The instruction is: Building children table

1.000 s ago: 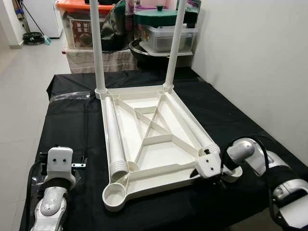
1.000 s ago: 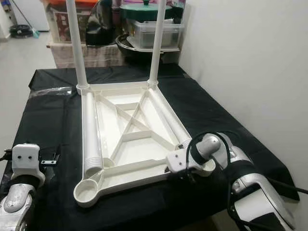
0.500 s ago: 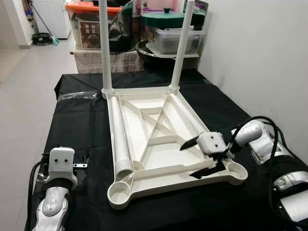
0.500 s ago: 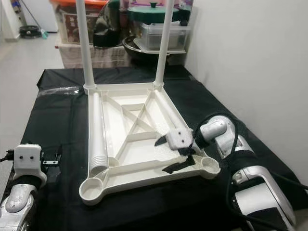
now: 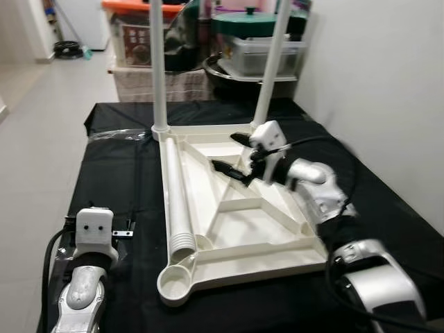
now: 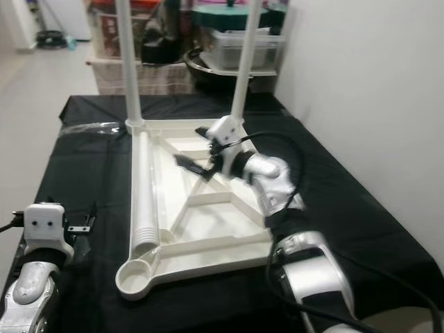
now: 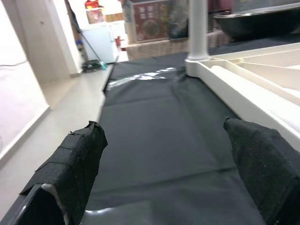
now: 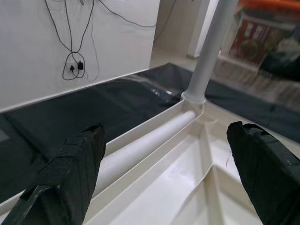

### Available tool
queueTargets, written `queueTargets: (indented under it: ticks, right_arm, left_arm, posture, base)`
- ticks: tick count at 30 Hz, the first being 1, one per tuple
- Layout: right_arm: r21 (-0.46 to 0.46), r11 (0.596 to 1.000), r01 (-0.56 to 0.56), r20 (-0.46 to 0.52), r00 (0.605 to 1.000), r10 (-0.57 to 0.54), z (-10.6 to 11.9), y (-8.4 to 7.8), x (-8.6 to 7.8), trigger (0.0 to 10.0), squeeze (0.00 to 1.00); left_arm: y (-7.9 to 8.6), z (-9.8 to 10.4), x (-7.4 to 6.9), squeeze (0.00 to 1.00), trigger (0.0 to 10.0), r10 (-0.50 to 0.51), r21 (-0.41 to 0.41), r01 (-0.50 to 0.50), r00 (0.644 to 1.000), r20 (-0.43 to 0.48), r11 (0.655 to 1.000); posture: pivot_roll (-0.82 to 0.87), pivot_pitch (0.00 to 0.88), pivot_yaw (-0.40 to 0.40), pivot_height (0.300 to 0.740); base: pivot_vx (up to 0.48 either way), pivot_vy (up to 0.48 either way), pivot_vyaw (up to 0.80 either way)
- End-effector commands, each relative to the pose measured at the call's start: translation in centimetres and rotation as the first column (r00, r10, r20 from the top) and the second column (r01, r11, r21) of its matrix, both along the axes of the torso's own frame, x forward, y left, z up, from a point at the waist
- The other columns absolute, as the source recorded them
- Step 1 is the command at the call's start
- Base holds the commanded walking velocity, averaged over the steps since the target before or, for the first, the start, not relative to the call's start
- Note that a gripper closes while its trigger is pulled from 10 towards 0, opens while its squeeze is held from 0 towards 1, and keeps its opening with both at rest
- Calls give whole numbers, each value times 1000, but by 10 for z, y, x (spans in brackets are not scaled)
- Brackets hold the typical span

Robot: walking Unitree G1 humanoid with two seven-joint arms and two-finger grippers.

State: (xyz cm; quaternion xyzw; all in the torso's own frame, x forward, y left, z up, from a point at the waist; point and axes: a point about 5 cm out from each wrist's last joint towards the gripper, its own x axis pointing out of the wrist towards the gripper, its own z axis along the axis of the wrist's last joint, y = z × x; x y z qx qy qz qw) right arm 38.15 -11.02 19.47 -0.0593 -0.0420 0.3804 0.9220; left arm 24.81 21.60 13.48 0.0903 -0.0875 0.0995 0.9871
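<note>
On the black-draped desk (image 5: 111, 173) the upturned white tabletop (image 5: 229, 229) carries two upright legs at 12 o'clock and a loose leg (image 5: 177, 201) along 9 o'clock, so the wide-open, empty right claw (image 5: 236, 154) probably must reach that leg next, while the left claw (image 7: 164, 164) idles open at 7 o'clock.

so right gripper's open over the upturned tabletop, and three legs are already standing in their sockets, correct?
Not three: two legs stand in the far corner sockets, per the left eye view. A third leg lies loose inside the upturned tabletop. The right gripper is open over it, yes.
</note>
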Motion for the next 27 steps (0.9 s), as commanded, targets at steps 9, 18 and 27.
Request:
queueTargets:
  ticks: [9, 18, 27]
  right_arm:
    - [233, 914, 331, -103, 943, -315, -18, 15, -11, 10000, 0]
    - [233, 845, 481, -35, 872, -487, -12, -3, -12, 10000, 0]
    - [227, 846, 482, -28, 872, -490, -2, -6, -12, 10000, 0]
  left_arm:
    - [-16, 14, -2, 0, 10000, -62, 93, 59, 997, 33, 994]
    - [-19, 14, -4, 0, 10000, -68, 94, 64, 997, 34, 993]
    - [-21, 12, -2, 0, 10000, -70, 97, 67, 997, 27, 993]
  posture:
    - [54, 0, -79, 740]
    - [56, 0, -83, 740]
    - [52, 0, -86, 740]
  base:
    - [0, 0, 0]
    - [0, -188, 0]
    - [0, -473, 0]
